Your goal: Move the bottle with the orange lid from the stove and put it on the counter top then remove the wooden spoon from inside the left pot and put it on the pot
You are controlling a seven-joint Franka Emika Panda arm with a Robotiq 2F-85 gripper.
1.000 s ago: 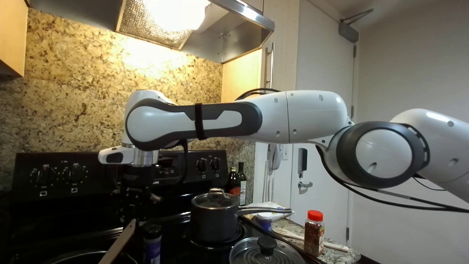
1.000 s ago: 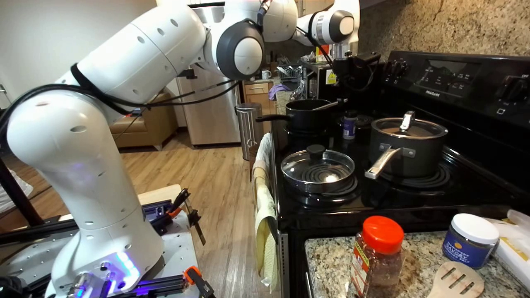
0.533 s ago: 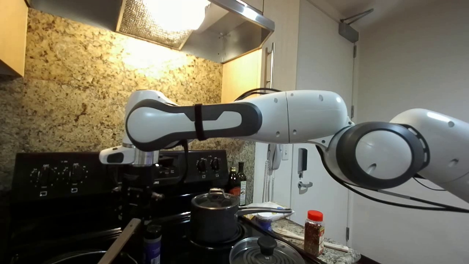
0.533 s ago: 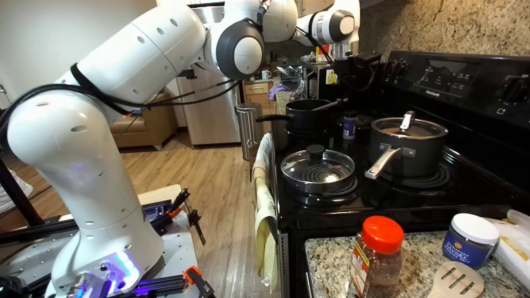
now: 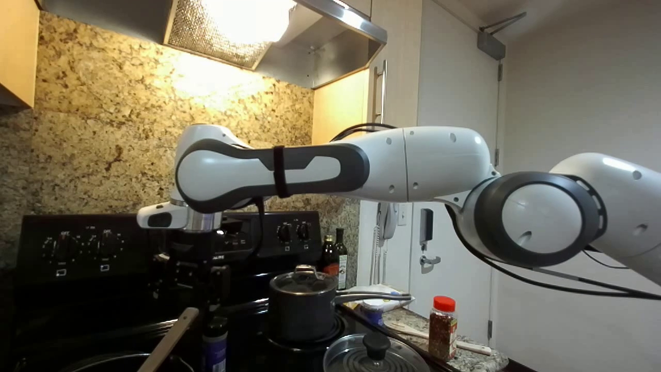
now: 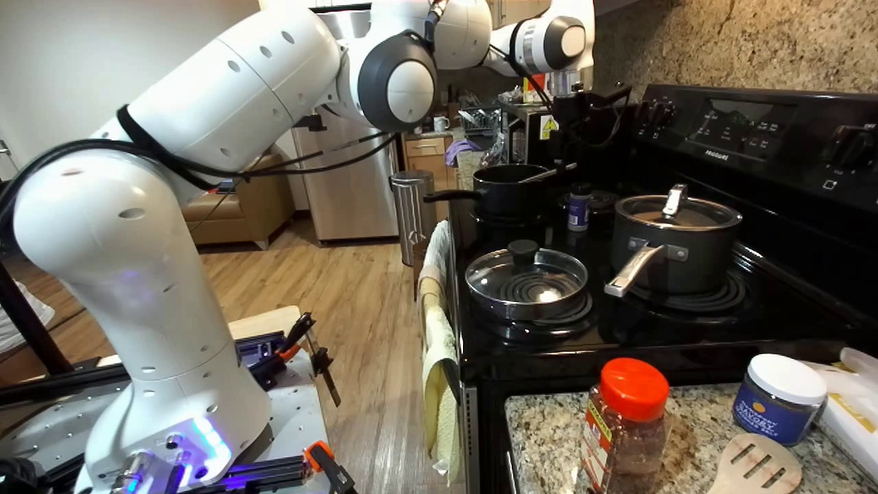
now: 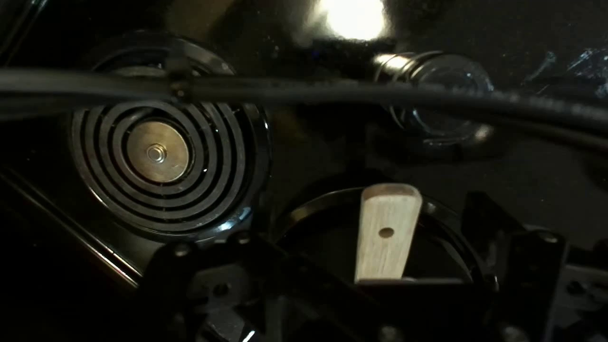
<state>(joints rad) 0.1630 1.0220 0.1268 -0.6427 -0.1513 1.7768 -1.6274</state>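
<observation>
The wooden spoon (image 7: pixel 392 251) leans inside the left pot (image 6: pixel 506 186), its pale, flat-sided handle rising past the rim to a rounded end pierced by one small hole; its lower part is hidden. The fingers of the black gripper (image 7: pixel 373 213) stand spread wide, with the handle between them in the wrist view; whether either touches the wood, I cannot tell. The pot is round and dark-walled, near an upright purple-labelled container (image 6: pixel 578 211) on the glossy black stove (image 6: pixel 789 336). A coil burner (image 7: pixel 161 194) makes nested rings around a dull metal disc. A clear glass lid (image 6: pixel 497 278) with a black knob sits near a dark grey saucepan (image 6: pixel 693 250), itself glass-lidded and metal-handled. The bottle with the orange lid (image 6: pixel 625 436) stands on the speckled stone counter top (image 6: pixel 545 439), near a slotted wooden spatula (image 6: pixel 744 470).
</observation>
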